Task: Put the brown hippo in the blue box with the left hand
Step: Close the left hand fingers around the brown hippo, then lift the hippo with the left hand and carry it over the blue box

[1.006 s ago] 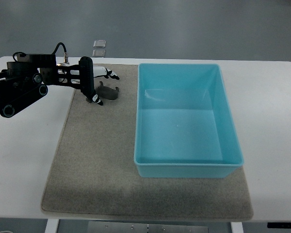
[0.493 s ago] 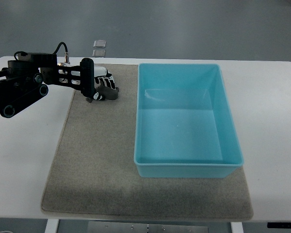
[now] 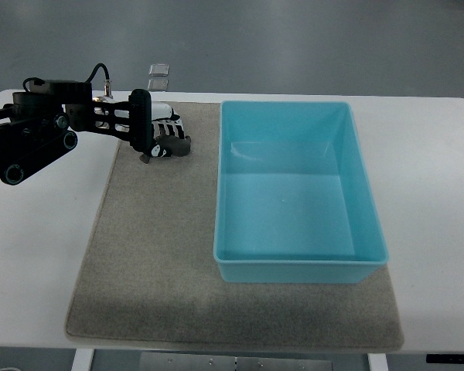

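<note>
Top view: left hand [image 3: 158,133] curled tight around brown hippo [image 3: 172,144] (low over the mat [image 3: 147,255]).

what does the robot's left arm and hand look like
The left arm is black, built of chunky rounded links with round joint caps. A thin black cable loops above the wrist. The left hand has a black palm bar and white fingers with black bands.

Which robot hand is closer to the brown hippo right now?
Left. The left robot hand is right at the brown hippo, fingers curled around it at the far left of the mat. The right robot hand is not in view.
</note>
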`<control>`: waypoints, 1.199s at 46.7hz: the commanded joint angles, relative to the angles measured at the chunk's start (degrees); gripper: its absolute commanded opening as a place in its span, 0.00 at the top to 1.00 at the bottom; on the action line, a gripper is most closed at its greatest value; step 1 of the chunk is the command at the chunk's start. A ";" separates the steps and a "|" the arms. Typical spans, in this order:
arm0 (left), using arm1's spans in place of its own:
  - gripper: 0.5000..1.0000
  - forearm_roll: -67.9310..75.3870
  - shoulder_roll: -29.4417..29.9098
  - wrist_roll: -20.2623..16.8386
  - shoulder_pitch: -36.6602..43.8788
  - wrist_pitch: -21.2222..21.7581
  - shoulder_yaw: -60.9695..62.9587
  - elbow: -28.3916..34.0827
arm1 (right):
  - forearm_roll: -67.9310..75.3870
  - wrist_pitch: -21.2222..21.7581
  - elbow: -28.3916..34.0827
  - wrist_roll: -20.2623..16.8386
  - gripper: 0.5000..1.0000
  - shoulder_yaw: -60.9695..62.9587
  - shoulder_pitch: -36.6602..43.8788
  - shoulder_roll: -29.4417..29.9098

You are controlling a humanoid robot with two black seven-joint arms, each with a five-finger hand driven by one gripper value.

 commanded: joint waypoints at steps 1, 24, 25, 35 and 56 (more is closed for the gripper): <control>1.00 0.00 0.00 0.00 0.01 0.00 0.00 0.01 | 0.00 0.00 0.00 0.01 0.13 0.00 0.00 0.00; 1.00 -0.79 0.53 -0.61 -1.75 0.53 -0.18 0.01 | 0.00 0.00 0.00 0.01 0.13 0.00 0.00 0.00; 1.00 -0.79 0.61 -0.70 -2.01 0.53 -0.09 -0.08 | 0.00 0.00 0.00 0.01 0.13 0.00 0.00 0.00; 1.00 -1.23 2.28 -0.96 -4.21 0.00 -0.71 -0.52 | 0.00 0.00 0.00 0.01 0.13 0.00 0.00 0.00; 1.00 -3.96 5.80 -1.05 -13.79 -2.90 -0.97 -9.30 | 0.00 0.00 0.00 0.01 0.13 0.00 0.00 0.00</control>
